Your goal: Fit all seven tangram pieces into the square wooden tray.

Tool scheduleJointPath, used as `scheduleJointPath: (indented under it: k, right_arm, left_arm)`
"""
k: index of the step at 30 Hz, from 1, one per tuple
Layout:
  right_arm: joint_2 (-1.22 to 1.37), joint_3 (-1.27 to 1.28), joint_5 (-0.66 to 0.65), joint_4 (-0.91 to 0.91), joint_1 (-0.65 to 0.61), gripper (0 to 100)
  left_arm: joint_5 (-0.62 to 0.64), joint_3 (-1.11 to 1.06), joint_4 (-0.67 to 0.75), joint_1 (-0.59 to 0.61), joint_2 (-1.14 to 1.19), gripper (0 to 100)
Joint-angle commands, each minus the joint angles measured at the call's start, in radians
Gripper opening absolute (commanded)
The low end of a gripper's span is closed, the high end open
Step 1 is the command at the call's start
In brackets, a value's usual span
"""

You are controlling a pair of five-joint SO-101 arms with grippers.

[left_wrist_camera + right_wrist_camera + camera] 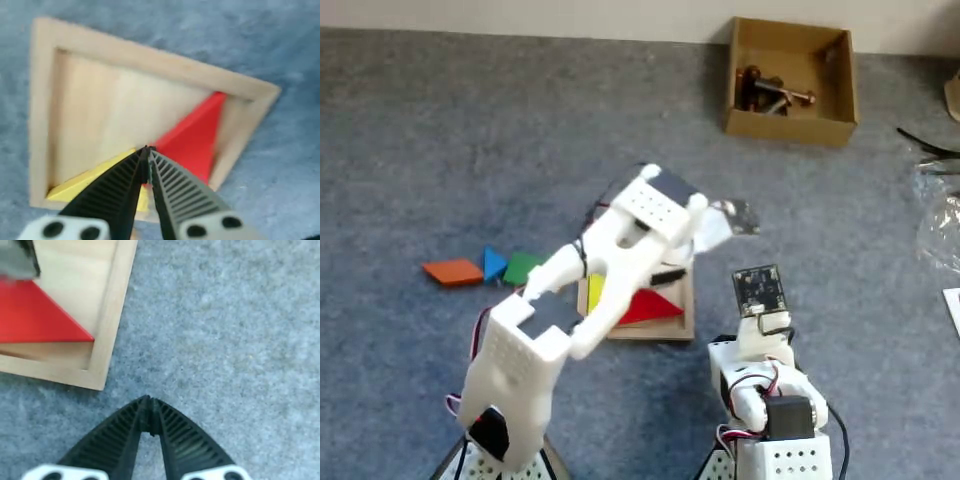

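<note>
**Both tools closed and empty: left over the tray, right just off its corner**

Worktop (420,150): grey, fuzzy, felt-like cover. The left arm (620,250), white plastic, lies stretched across the tray (655,329) and blocks most of it from above. The right arm (770,400), also white, sits folded up just beside the tray.

Left tool (148,152): black ribbed fingers pressed together, nothing between them. Its tips hang over the inside of the tray (150,55), right where the red triangle (192,140) and the yellow triangle (85,182) meet. Beyond the tips is bare pale wood, then the far rim. The red piece runs from the tips out toward a tray corner. The yellow one lies on the other side of the tips, along the near rim.

Right tool (149,407): fingers together, empty, over bare felt and off the tray. The tray corner (112,315) is ahead of the tips and off to one side, near but apart. The red triangle's (35,315) sharp point lies just inside that rim.

Tray: square, light wood, raised rim, flat floor. Both pieces in it are flat and matte.

Cardboard box (790,80): open top, well beyond the left tool, with dark and coppery metal parts (770,92) inside. A clear plastic bag (942,235) lies well off on the right tool's side.

Loose on the felt, in a close row well apart from both tools: an orange parallelogram (453,271), a blue triangle (495,264) and a green piece (525,267). The arm partly covers the green one, so I cannot tell its shape.
</note>
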State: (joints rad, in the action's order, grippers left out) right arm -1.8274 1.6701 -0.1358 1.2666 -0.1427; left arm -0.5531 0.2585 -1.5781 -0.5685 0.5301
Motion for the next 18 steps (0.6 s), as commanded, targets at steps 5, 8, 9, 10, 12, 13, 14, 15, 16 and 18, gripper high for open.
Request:
scheduleJointPath:
  k: [5,8,9,10,12,13,14,15,16,18]
  right_arm:
    - [-0.008,0.117,0.008,-0.018,-0.01,0.5]
    - [-0.008,0.117,0.008,-0.018,-0.01,0.5]
    - [-0.008,0.117,0.008,-0.018,-0.01,0.5]
    - [-0.008,0.117,0.008,-0.018,-0.01,0.5]
    - [-0.008,0.117,0.008,-0.018,-0.01,0.5]
    - [-0.008,0.117,0.008,-0.018,-0.01,0.5]
    - [-0.008,0.117,0.008,-0.018,-0.01,0.5]
    - [-0.008,0.117,0.008,-0.018,-0.01,0.5]
    - [-0.008,0.117,0.008,-0.018,-0.01,0.5]
    - [-0.008,0.117,0.008,-0.018,-0.01,0.5]
  left_arm:
    - [0.002,0.002,-0.038,-0.042,-0.001,0]
    - [0.002,-0.015,-0.04,-0.047,-0.001,0]
    - [0.002,-0.024,-0.037,-0.047,-0.001,0]
    - [0.002,-0.035,-0.035,-0.047,-0.001,0]
    - [0.0,-0.042,-0.034,-0.048,-0.001,0]
    - [0.0,-0.041,-0.034,-0.05,-0.001,0]
    - [0.0,-0.041,-0.034,-0.058,-0.001,0]
    - [0.0,-0.041,-0.034,-0.065,-0.001,0]
    - [0.0,-0.041,-0.034,-0.077,-0.001,0]
    - [0.0,-0.041,-0.034,-0.105,-0.001,0]
